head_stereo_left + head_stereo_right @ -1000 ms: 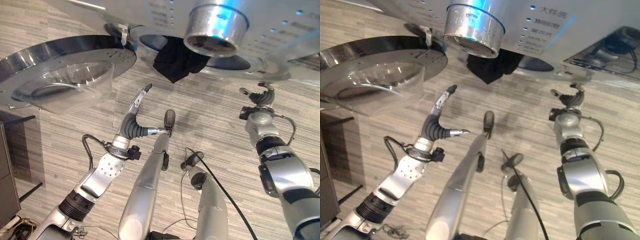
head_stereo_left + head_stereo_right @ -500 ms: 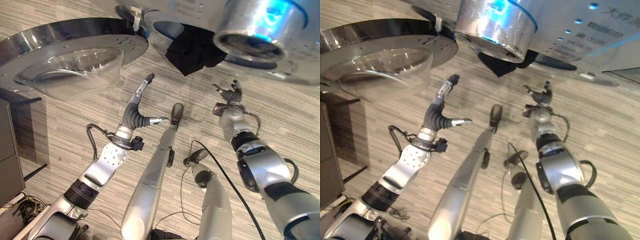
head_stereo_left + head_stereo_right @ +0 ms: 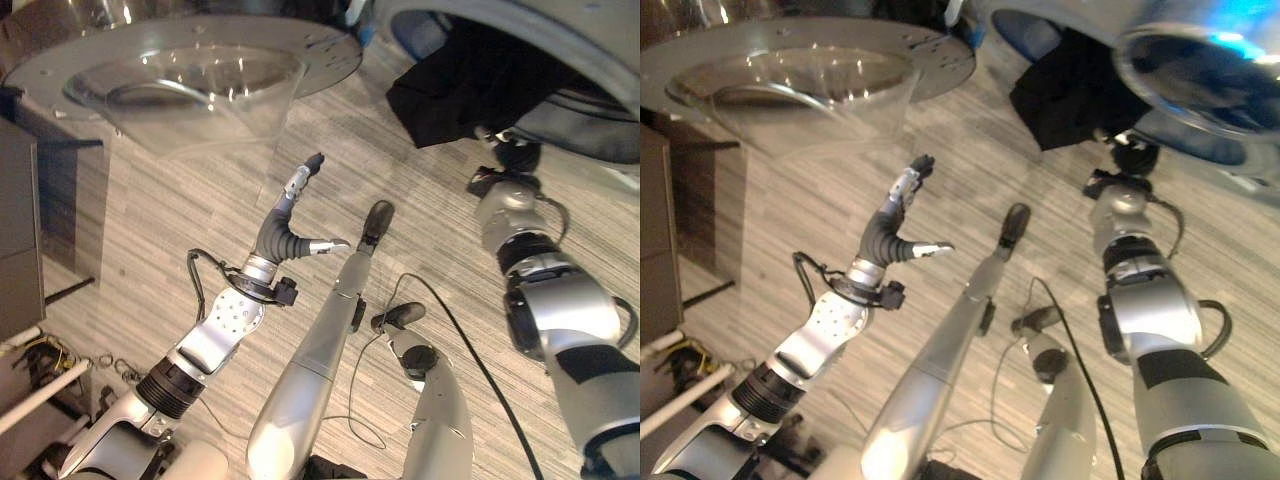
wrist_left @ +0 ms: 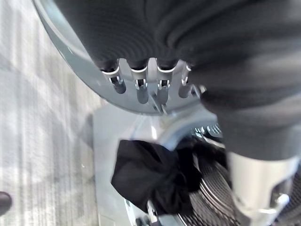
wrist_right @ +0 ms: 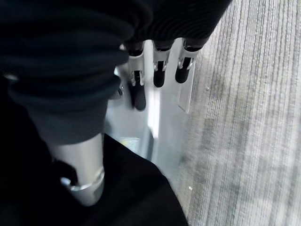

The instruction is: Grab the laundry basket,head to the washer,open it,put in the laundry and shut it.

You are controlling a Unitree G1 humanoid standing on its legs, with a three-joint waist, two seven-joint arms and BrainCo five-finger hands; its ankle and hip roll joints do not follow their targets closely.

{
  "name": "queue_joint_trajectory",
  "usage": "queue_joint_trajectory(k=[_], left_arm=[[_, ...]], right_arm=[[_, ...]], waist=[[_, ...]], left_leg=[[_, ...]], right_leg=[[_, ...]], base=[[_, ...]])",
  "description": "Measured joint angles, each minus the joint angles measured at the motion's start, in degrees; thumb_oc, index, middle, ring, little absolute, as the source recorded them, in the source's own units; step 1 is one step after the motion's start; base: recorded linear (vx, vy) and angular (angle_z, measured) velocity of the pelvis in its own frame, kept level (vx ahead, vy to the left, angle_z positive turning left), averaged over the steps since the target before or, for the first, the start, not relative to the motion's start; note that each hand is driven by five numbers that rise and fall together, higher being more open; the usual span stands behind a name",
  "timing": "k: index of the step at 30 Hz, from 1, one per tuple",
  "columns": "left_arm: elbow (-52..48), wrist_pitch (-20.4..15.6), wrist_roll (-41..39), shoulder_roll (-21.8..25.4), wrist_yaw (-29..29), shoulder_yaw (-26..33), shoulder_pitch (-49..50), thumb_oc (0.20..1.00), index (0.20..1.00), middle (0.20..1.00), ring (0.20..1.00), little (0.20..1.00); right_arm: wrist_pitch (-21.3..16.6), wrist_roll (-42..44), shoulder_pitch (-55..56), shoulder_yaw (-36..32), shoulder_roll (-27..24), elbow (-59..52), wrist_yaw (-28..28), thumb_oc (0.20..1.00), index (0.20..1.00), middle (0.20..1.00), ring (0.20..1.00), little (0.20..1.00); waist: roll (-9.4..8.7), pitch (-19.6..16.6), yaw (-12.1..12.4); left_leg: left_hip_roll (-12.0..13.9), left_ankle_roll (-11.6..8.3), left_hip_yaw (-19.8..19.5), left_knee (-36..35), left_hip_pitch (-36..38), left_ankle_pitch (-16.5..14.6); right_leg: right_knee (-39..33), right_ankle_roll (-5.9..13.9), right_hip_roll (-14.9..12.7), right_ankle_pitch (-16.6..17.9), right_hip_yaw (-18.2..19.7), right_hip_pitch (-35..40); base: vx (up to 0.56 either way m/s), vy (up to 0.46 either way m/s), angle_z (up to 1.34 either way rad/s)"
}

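The washer's round glass door (image 3: 190, 75) stands swung open at the upper left. Black laundry (image 3: 460, 85) hangs out of the drum opening (image 3: 590, 110) at the upper right. My right hand (image 3: 505, 165) is right under that cloth; in the right wrist view its fingers (image 5: 159, 70) are straight and its thumb lies against the black laundry (image 5: 136, 197). My left hand (image 3: 290, 215) hovers in mid-air below the door, open, fingers spread, holding nothing. In the left wrist view its fingers (image 4: 141, 89) point at the door's rim, with the black laundry (image 4: 150, 174) beyond.
A dark cabinet (image 3: 20, 230) stands at the left edge, with loose cords (image 3: 50, 360) on the floor beside it. The washer's silver dial (image 3: 1200, 60) glows blue above the right arm. Striped wood-grain floor (image 3: 160, 230) lies below the door.
The camera has swung, so the whole picture shifted. My right hand has moved from open air over to the black laundry at the drum opening. The left hand keeps its open pose.
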Motion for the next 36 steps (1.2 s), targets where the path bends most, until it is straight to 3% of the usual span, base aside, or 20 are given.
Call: queue_joint_trajectory(k=[9, 22, 23, 24, 25, 26, 31, 33, 36], left_arm=[[-0.41, -0.67, -0.36, 0.0, -1.1, 0.79, 0.25, 1.0, 1.0, 1.0, 1.0, 1.0], [-0.4, -0.67, -0.5, 0.02, -1.61, 1.49, 0.48, 1.0, 1.0, 1.0, 1.0, 1.0], [-0.4, -0.66, -0.54, 0.02, -1.63, 1.28, 0.48, 1.0, 1.0, 1.0, 1.0, 1.0], [-0.4, -0.65, -0.54, 0.02, -1.64, 1.14, 0.52, 1.0, 1.0, 1.0, 1.0, 1.0], [-0.4, -0.65, -0.54, 0.04, -1.65, 1.12, 0.54, 1.0, 1.0, 1.0, 1.0, 1.0], [-0.42, -0.64, -0.54, 0.11, -1.79, 1.13, 0.58, 1.0, 1.0, 1.0, 1.0, 1.0], [-0.51, -0.6, -0.53, 0.58, -2.05, 1.28, 1.35, 1.0, 1.0, 1.0, 1.0, 1.0], [-2.62, -0.58, -0.59, 1.65, -1.87, 2.29, 2.25, 1.0, 1.0, 1.0, 1.0, 1.0], [-4.25, -0.57, -2.37, 1.98, -1.79, 2.01, 3.1, 1.0, 1.0, 1.0, 1.0, 1.0]], right_arm=[[-0.08, 7.36, -2.56, 0.6, -1.93, 1.12, 3.7, 1.0, 1.0, 1.0, 1.0, 1.0], [-0.11, 8.39, -5.74, 3.53, 2.21, -0.03, 3.85, 1.0, 1.0, 1.0, 1.0, 1.0], [-0.11, 8.43, -5.92, 3.48, 2.18, -0.02, 3.61, 0.959, 0.959, 0.959, 0.959, 0.959], [-0.11, 8.44, -6.06, 3.47, 2.15, -0.02, 3.6, 0.617, 0.617, 0.617, 0.617, 0.617], [-0.11, 8.45, -6.25, 3.45, 2.03, 0.04, 3.59, 0.555, 0.555, 0.555, 0.555, 0.555], [-0.14, 9.11, -6.74, 3.39, 1.72, 0.51, 3.63, 0.2, 0.2, 0.2, 0.2, 0.2], [0.79, 11.83, -9.41, -0.63, -0.44, 4.74, 3.28, 0.2, 0.2, 0.2, 0.2, 0.2], [3.19, 14.45, -9.97, -1.66, -2.49, 4.7, 2.44, 0.2, 0.2, 0.2, 0.2, 0.2], [3.63, 15.98, -10.54, -1.57, -3.53, 4.2, 0.4, 0.2, 0.2, 0.2, 0.2, 0.2]], waist=[[0.43, 0.04, 1.81], [0.43, 0.04, 2.28], [0.42, 0.04, 2.29], [0.42, 0.04, 2.3], [0.42, 0.04, 2.32], [0.42, 0.04, 2.36], [0.42, 0.04, 3.87], [0.32, 0.05, 4.58], [0.07, 0.09, 3.86]], left_leg=[[-0.61, 0.0, -0.71, 0.14, -2.23, 0.0], [-0.39, -0.3, -1.89, 1.85, -2.79, 0.21], [-0.41, -0.43, -2.08, 1.84, -2.88, 0.31], [-0.43, -0.52, -2.19, 1.84, -3.01, 0.38], [-0.49, -0.68, -2.46, 1.84, -3.19, 0.49], [-0.55, -0.87, -3.15, 1.86, -3.48, 0.67], [-0.87, -1.06, -4.03, 1.93, -3.87, 0.88], [-0.92, -0.89, -4.05, 1.83, -3.95, 1.06], [-1.27, -1.04, -4.28, 1.58, -4.5, 1.02]], right_leg=[[0.03, -0.07, -0.16, -0.4, -0.71, -1.56], [1.82, -0.38, 0.11, -1.12, -0.92, -1.55], [1.82, -0.37, 0.22, -1.12, -1.1, -1.53], [1.88, -0.46, 0.28, -1.2, -1.53, -1.49], [1.96, -0.55, 0.34, -1.28, -1.99, -1.48], [2.02, -0.78, 0.44, -1.51, -2.58, -1.48], [2.61, -1.06, 0.38, -1.96, -3.62, -1.43], [2.83, -1.04, 0.29, -1.96, -3.8, -1.41], [3.19, -0.78, -0.11, -2.03, -4.32, -1.78]], base=[[0.05, -0.001, 0.07], [0.0, -0.011, 0.0], [0.02, -0.059, 0.07], [0.01, -0.046, 0.09], [0.03, -0.059, 0.15], [0.03, -0.049, 0.16], [0.02, -0.006, 0.1], [0.0, 0.0, 0.0], [0.0, 0.009, 0.07]])
